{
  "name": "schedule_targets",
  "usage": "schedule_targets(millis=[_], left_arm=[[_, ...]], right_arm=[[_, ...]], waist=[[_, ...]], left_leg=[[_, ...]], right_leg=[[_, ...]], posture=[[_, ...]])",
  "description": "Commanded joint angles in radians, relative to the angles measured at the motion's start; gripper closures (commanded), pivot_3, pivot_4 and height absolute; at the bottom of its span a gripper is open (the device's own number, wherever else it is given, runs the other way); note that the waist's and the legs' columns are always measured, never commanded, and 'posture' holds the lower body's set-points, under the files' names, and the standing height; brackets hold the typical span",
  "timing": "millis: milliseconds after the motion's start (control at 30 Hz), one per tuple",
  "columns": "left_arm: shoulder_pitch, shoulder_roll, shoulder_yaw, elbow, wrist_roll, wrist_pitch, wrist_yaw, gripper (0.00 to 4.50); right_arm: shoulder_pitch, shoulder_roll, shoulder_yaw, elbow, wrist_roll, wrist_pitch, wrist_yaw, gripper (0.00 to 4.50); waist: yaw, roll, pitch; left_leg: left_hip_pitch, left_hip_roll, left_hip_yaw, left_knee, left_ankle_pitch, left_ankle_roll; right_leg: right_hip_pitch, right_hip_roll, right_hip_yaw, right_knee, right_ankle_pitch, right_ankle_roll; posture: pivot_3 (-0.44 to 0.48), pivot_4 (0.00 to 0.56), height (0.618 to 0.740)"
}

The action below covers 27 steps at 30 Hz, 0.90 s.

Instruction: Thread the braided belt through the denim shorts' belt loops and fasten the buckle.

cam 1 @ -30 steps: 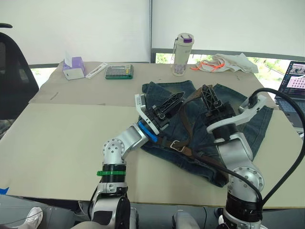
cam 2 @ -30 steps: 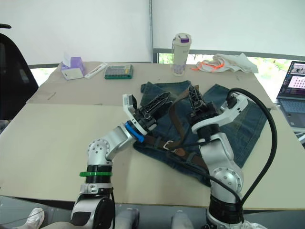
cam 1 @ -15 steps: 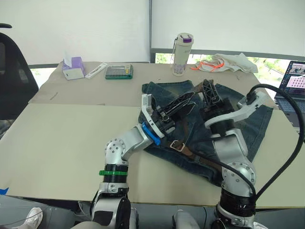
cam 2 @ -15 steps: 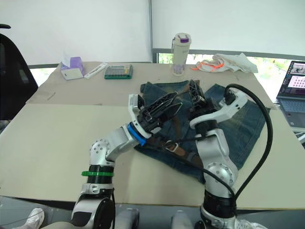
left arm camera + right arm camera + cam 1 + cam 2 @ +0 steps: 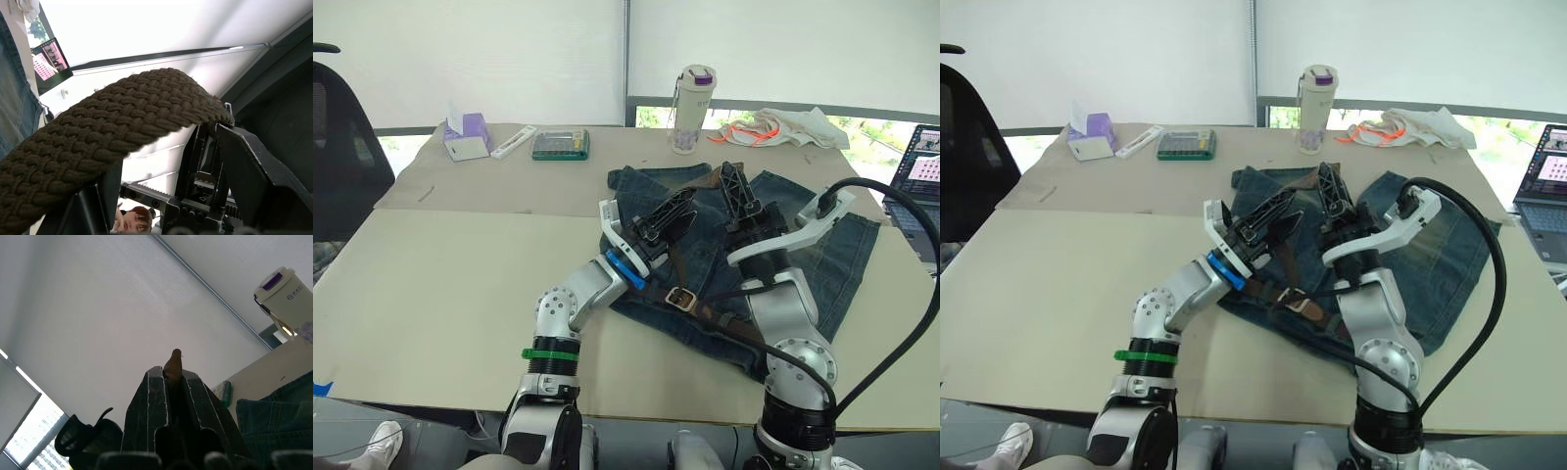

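The right gripper (image 5: 172,382) is clamped on the tip of the braided belt (image 5: 690,253), its 2 fingers pressed together with a brown nub poking out between them, while the left gripper (image 5: 668,213) stands about half open with the woven strap draped across its fingers (image 5: 244,161). Both hover above the denim shorts (image 5: 822,257) spread on the tan surface (image 5: 440,284), where the buckle (image 5: 681,298) lies at the waistband by the left wrist; faint lettering on the white bottle (image 5: 689,96) is too small to read. Compared with 0.5 s ago, the left gripper has hardly moved and the belt between the 2 grippers looks much the same.
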Motion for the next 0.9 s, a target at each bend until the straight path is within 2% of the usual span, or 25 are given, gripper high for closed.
schedule_targets(millis=[33,233,567,900], left_arm=[[-0.025,-0.123,0.032,-0.044,-0.058,-0.051,-0.029,1.39],[-0.017,-0.118,0.035,-0.041,-0.089,-0.060,-0.046,1.39],[0.012,-0.067,-0.035,-0.038,-0.104,0.055,-0.113,1.39],[0.007,-0.084,-0.005,-0.029,-0.105,0.010,-0.097,1.39]], right_arm=[[0.011,-0.005,0.005,-0.047,0.027,-0.003,0.012,4.50],[0.015,-0.006,-0.014,-0.044,0.049,-0.007,0.002,4.50],[0.005,-0.001,-0.023,-0.037,0.067,-0.019,-0.016,4.50],[0.026,-0.010,-0.001,-0.048,0.081,-0.003,-0.008,4.50]], waist=[[-0.001,0.000,0.000],[0.000,0.000,0.000],[0.001,0.000,0.000],[0.001,0.000,0.000]], left_leg=[[0.000,0.000,0.000,0.000,0.000,0.000],[0.000,0.000,0.000,0.000,0.000,0.000],[0.000,0.000,0.000,0.000,0.000,0.000],[0.000,0.000,0.000,0.000,0.000,0.000]], right_leg=[[0.000,0.000,0.000,0.000,0.000,0.000],[0.000,0.000,0.000,0.000,0.000,0.000],[0.000,0.000,0.000,0.000,0.000,0.000],[0.000,0.000,0.000,-0.001,0.000,0.000]], posture=[[0.000,0.150,0.740],[0.000,0.150,0.740],[0.000,0.150,0.740],[0.000,0.150,0.740]])
